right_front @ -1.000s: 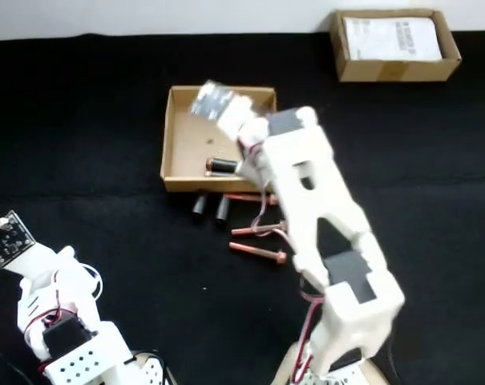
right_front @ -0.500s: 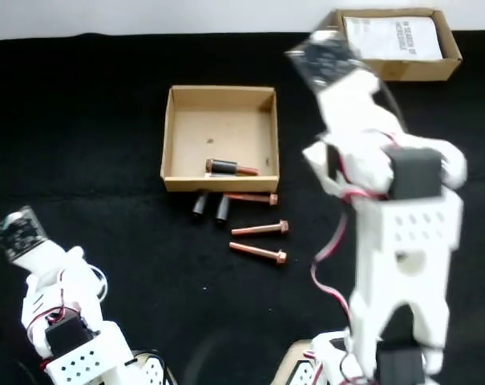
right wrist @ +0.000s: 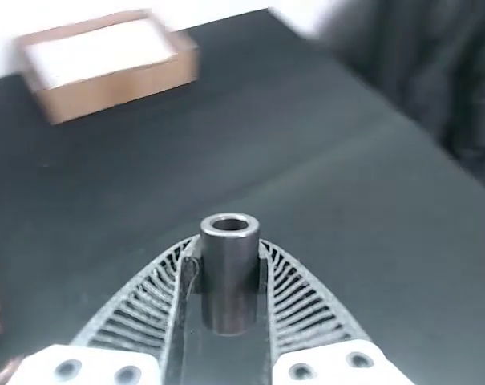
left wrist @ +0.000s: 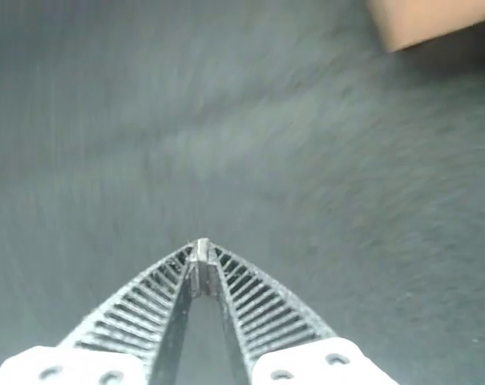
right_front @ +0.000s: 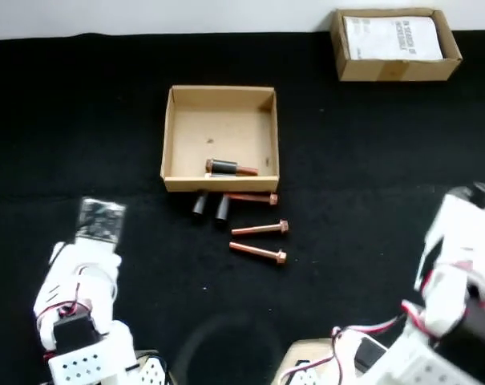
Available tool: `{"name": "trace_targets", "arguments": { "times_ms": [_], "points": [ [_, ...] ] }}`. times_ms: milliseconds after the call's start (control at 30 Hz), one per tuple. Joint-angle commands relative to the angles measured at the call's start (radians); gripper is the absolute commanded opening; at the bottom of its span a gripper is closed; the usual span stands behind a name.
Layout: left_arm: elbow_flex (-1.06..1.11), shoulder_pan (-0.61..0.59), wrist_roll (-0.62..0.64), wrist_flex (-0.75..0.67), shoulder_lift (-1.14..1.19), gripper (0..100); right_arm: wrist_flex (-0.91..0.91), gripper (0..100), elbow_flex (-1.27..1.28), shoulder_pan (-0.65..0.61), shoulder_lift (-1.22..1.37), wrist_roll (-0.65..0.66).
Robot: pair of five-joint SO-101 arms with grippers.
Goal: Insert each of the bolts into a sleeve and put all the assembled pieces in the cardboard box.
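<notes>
Gripping: the right claw (right wrist: 228, 247) is clamped on a dark sleeve (right wrist: 228, 281), which stands upright between the fingers with its open bore facing up.
Left claw: the left claw (left wrist: 202, 255) is closed tip to tip on nothing, above bare table (left wrist: 322, 160).
Arms: in the high view the right arm (right_front: 458, 265) sits at about 4 o'clock from the loose parts, well apart from them, and the left arm (right_front: 78, 273) sits at about 8 o'clock.
Bolts: three copper bolts (right_front: 260, 229) lie at 6 o'clock of the cardboard box (right_front: 218, 184); the farthest one is just beside its near wall.
Loose sleeves: two loose sleeves (right_front: 200, 204) lie near that wall, at 9 o'clock of the bolts.
Box contents: two assembled pieces lie inside, close to the near wall.
Risk, slip: the sleeve is round and smooth, so a push from a bolt could probably tilt it or drive it out of the grip.
Risk, pickup: the bolts are thin, flat and close together, so a claw coming down on one may roll it or knock a neighbour.
Risk, alignment: a bolt that meets the bore off-axis would likely jam on the rim.
Risk, wrong box: a second box (right_front: 394, 70) at 1 o'clock could be mistaken for the target.
</notes>
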Motion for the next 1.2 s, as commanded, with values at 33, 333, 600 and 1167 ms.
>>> {"name": "trace_targets", "arguments": {
  "times_ms": [33,333,600,1167],
  "points": [
    [-0.185,0.259,-0.114,0.091,0.01,1,-0.243,0.7,0.414,0.186,-0.311,-0.009],
    [-0.593,0.542,-0.052,0.124,0.665,1,-0.495,0.7,0.966,0.496,-0.792,0.028],
    [-1.171,0.779,-0.029,0.376,1.359,1,-0.86,0.7,1.262,0.711,-0.777,0.04],
    [-1.646,1.09,-0.497,0.586,2.035,15,-1.264,0.7,1.577,0.816,-0.776,0.081]
  ]
}}
